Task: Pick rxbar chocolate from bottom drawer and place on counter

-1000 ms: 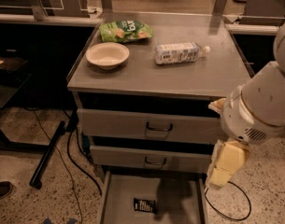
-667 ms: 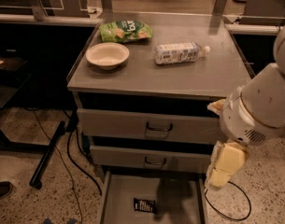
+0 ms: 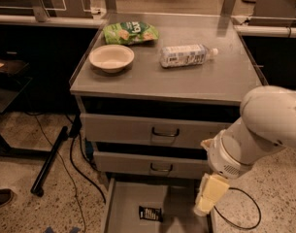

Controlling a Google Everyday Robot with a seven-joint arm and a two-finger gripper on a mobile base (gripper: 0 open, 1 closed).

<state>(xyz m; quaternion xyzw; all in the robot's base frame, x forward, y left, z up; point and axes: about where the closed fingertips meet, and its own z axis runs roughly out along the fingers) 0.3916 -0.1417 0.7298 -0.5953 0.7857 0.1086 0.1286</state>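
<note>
The rxbar chocolate (image 3: 150, 213) is a small black wrapper lying flat on the floor of the open bottom drawer (image 3: 123, 203), near its front middle. The counter (image 3: 205, 76) is the grey metal top of the cabinet. My gripper (image 3: 208, 195) hangs below the white arm at the lower right, over the right side of the open drawer, to the right of the bar and apart from it. Only a yellowish finger piece of it shows.
On the counter lie a green snack bag (image 3: 130, 32), a white bowl (image 3: 111, 58) and a plastic bottle (image 3: 186, 55) on its side. Two upper drawers with loop handles (image 3: 165, 132) are shut. Black cables (image 3: 77, 154) and a stand leg (image 3: 48, 164) lie on the floor at left.
The view has not shifted; my arm and gripper sit slightly lower and further left in the picture. The bar has not moved.
</note>
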